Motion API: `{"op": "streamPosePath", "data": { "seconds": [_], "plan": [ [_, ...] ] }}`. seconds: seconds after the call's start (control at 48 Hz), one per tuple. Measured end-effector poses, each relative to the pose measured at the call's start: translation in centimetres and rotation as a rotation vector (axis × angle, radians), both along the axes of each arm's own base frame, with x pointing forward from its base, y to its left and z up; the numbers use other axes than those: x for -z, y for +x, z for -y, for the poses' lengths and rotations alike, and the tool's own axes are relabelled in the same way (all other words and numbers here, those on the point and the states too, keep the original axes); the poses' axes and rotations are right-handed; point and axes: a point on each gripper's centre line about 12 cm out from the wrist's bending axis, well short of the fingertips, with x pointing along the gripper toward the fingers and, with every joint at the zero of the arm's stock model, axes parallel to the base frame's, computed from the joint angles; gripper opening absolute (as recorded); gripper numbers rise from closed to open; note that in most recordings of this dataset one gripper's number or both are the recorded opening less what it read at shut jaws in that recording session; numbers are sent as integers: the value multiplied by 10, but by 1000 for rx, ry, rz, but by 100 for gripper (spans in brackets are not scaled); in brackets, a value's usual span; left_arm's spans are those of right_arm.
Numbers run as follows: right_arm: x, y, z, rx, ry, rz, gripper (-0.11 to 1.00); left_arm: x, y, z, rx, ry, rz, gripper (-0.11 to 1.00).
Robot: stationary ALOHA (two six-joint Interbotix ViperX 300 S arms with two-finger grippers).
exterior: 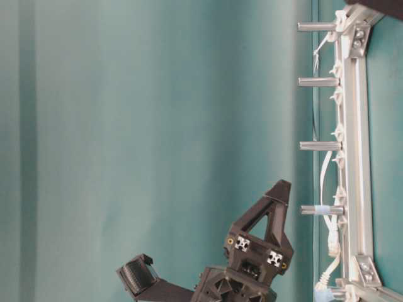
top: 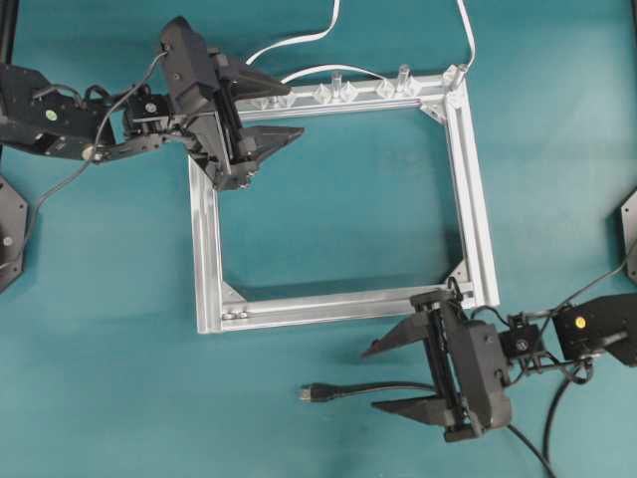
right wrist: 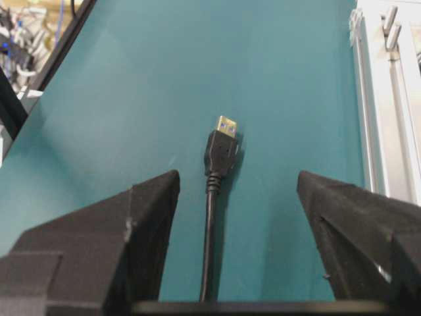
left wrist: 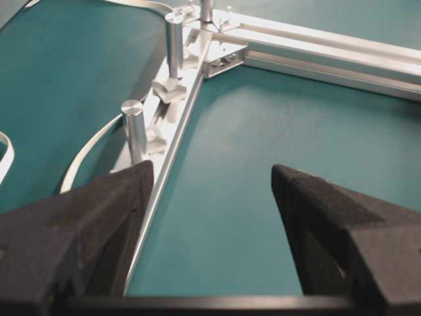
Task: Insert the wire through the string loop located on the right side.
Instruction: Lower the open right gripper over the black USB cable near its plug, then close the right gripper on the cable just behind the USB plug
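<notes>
The wire [top: 358, 389] lies on the teal table below the frame. Its black plug [right wrist: 222, 148] with a metallic tip points left, away from my right gripper. My right gripper [right wrist: 238, 179] is open and straddles the cable [right wrist: 209, 237]; both fingers stand clear of it. A small dark string loop [top: 455, 287] shows at the lower right corner of the silver frame [top: 476, 189], just above my right gripper [top: 370, 379]. My left gripper [top: 296, 107] is open and holds nothing. It hovers over the frame's top left corner, with one finger above the top rail [left wrist: 172, 148].
Short metal posts [left wrist: 135, 128] and clear clips line the top rail. White flat cable [top: 299, 40] snakes behind it. The posts [exterior: 321, 146] also show from table level. The frame's bottom rail runs close beside my right gripper.
</notes>
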Motion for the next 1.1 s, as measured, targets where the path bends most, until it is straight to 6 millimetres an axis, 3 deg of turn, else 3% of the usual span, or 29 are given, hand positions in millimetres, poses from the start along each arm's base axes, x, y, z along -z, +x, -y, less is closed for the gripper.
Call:
{"op": "streamPosePath", "data": {
  "seconds": [0.333,0.687,1.104],
  "plan": [
    [3,1,1,21,-9,-18,81,1,0,1,2,-1,-3,73],
    [33,7,-20,-19,-36,-78,81,4,-3,1,2,-5,-18,73],
    [58,11,-17,38,-34,-147,80,5,-3,1,2,-7,-23,73]
  ]
}}
